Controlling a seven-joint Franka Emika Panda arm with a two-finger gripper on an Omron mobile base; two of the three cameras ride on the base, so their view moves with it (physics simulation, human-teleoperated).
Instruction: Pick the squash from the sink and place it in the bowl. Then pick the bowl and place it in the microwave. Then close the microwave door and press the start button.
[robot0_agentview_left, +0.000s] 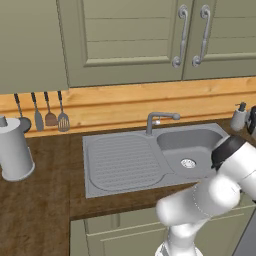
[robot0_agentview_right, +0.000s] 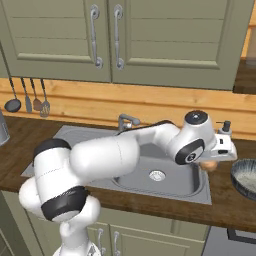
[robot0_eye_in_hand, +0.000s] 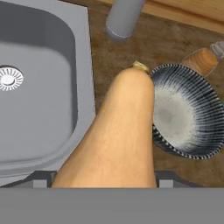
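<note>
Fingers (robot0_eye_in_hand: 105, 181) around squash (robot0_eye_in_hand: 118, 131), beside bowl (robot0_eye_in_hand: 186, 111)

In the hand view, the squash (robot0_eye_in_hand: 118, 135) covered the near left rim of the bowl (robot0_eye_in_hand: 186, 111) and ran off the bottom, the finger tips showing on either side. In the right base view, the bowl (robot0_agentview_right: 246, 177) was cut by the right edge, and the hand hid most of the squash (robot0_agentview_right: 210, 164).
</note>
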